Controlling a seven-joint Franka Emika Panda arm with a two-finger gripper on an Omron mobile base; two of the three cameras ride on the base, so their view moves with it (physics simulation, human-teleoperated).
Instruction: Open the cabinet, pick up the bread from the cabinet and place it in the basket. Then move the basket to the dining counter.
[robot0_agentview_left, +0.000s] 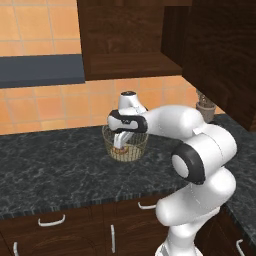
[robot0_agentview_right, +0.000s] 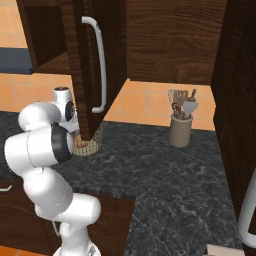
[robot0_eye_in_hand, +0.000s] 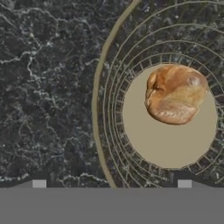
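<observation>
A black speckled counter (robot0_agentview_left: 55, 170) runs along the wall and turns a corner to the right. Behind it the wall is covered in orange tiles (robot0_agentview_left: 45, 107), with a flat dark grey range hood (robot0_agentview_left: 40, 70) mounted on the left. A brownish utensil holder (robot0_agentview_right: 180, 131) stands upright on the counter near the wall, well apart from the front edge, with spoons and a spatula (robot0_agentview_right: 190, 107) sticking out of its top. Below the counter sit dark wooden drawers (robot0_agentview_left: 50, 227) with small curved silver handles (robot0_agentview_left: 51, 220).
</observation>
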